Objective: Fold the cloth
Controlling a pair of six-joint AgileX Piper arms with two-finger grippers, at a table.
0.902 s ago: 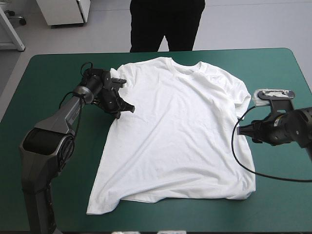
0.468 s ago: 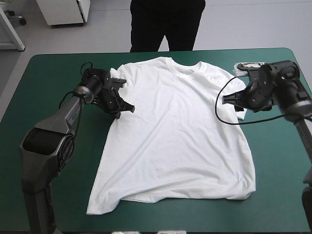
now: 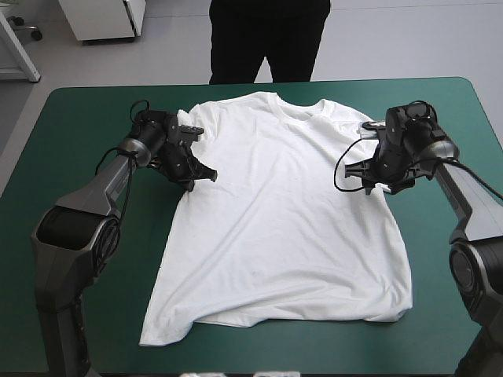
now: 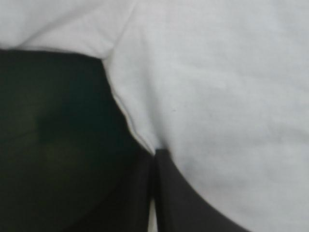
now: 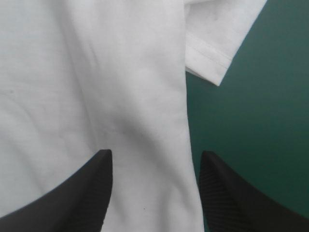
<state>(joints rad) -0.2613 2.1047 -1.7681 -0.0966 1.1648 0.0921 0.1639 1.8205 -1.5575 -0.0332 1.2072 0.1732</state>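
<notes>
- Spotted the T-shirt spread flat across the middle of the teal-green cover, collar toward the far edge, hem toward the near one.
- Found the left gripper at the shirt's left side edge, just below the left sleeve, black fingers pressed into a point with a sliver of white cloth pinched between them.
- Saw only light creases through the middle.
- Caught the right gripper over the shirt's right side, just below the right sleeve, its fingers spread wide and straddling the side edge, one over cloth, the other over bare cover.
</notes>
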